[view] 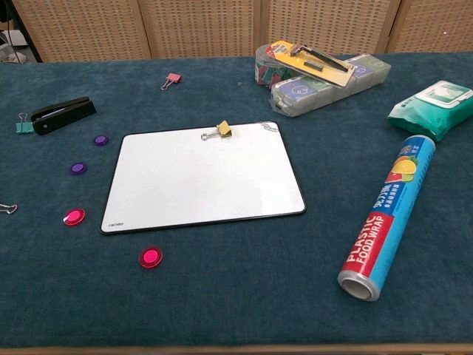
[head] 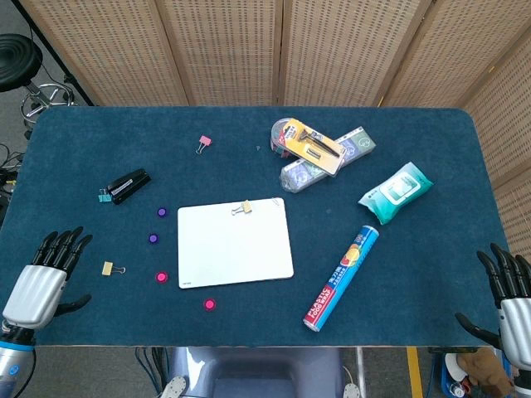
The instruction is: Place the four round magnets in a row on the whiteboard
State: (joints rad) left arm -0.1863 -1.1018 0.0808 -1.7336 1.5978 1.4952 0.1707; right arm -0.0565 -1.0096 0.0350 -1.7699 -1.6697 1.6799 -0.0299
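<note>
Blue felt surface (head: 398, 274) is carrying the white rectangular whiteboard (head: 235, 242); four round magnets are lying off its nine-o'clock and near edges: two purple (head: 161, 212) (head: 153, 238), two pink (head: 161, 277) (head: 209, 304). Left robot hand (head: 43, 278) and right robot hand (head: 508, 298) are resting spread and empty at the near corners.

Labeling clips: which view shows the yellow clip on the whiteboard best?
Chest view: the yellow clip is larger, its wire handles distinct at the whiteboard's far edge. Head view shows the same clip smaller, from above.
</note>
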